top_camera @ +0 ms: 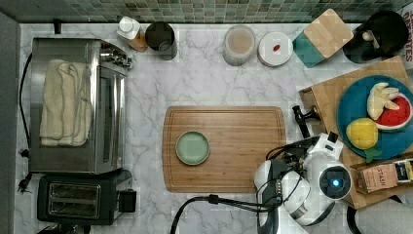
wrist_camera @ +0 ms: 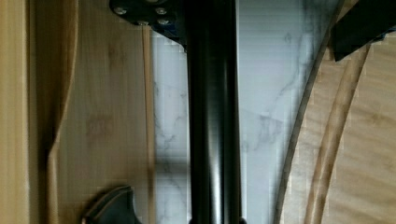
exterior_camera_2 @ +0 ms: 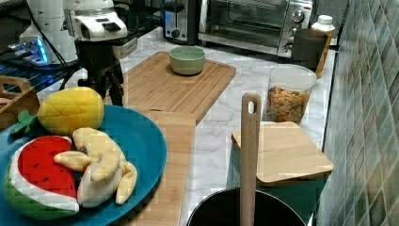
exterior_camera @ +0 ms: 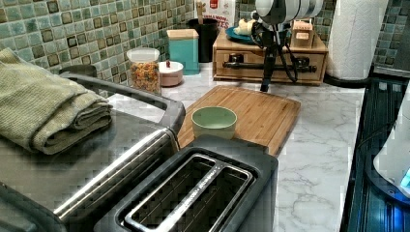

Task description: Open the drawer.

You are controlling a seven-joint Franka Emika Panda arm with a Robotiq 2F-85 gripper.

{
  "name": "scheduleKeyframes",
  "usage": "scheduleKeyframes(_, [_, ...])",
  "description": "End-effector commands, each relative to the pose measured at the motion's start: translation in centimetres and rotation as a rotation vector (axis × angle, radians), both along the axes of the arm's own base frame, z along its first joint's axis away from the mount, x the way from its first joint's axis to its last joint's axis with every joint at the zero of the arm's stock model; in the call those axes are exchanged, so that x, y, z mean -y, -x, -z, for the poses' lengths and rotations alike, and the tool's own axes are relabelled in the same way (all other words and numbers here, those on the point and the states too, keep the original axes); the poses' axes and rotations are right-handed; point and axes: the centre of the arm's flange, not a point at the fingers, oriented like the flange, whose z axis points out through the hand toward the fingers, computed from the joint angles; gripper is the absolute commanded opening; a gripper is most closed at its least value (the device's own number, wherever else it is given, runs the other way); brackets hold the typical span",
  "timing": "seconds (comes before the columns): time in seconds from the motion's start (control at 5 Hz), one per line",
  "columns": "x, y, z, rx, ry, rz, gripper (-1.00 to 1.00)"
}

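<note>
The light-wood drawer (exterior_camera: 251, 58) sits under a wooden top that carries a blue fruit plate (top_camera: 363, 109). In the top view a narrow strip of the drawer (top_camera: 308, 100) sticks out past the top's left edge. Its long black bar handle (wrist_camera: 212, 116) runs straight between my fingers. My gripper (wrist_camera: 243, 18) points down over the handle (exterior_camera: 285, 65), open, one finger (wrist_camera: 144, 11) beside the bar on the drawer side and the other finger (wrist_camera: 359, 23) well clear of it. The gripper (exterior_camera: 265, 84) hangs in front of the drawer face, and the gripper (top_camera: 308, 139) is around the handle's middle.
A wooden cutting board (top_camera: 243, 161) with a green bowl (top_camera: 193, 147) lies just beside the drawer front. A toaster oven (top_camera: 73, 105) and toaster (top_camera: 80, 200) stand at the top view's left. Jars, a teal box (top_camera: 321, 36) and a black pot (top_camera: 380, 34) line the tiled wall.
</note>
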Motion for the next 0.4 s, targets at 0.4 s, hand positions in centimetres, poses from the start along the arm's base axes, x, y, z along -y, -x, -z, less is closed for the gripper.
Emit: scheduleKeyframes(0.4, [-8.2, 0.7, 0.1, -0.078, -0.15, -0.048, 1.0])
